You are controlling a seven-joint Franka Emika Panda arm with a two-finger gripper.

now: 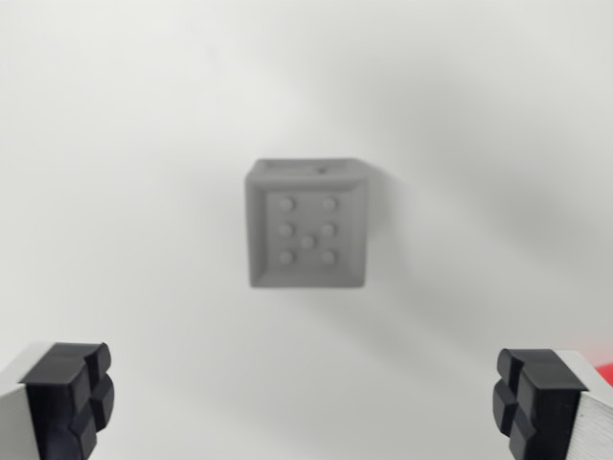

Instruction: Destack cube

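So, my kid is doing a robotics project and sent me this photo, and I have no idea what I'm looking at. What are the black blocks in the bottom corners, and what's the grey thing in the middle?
This picture comes from a camera on the robot arm's wrist, looking down past its hand. The black blocks are rubbery pads on the hand's two fingers, one at each lower corner. They stand wide apart, so the hand is open and holds nothing. The grey cube below sits on a plain white surface; its top face has small raised bumps. It looks blurred, and I cannot tell whether another cube sits beneath it. A bit of something red peeks in at the right edge.
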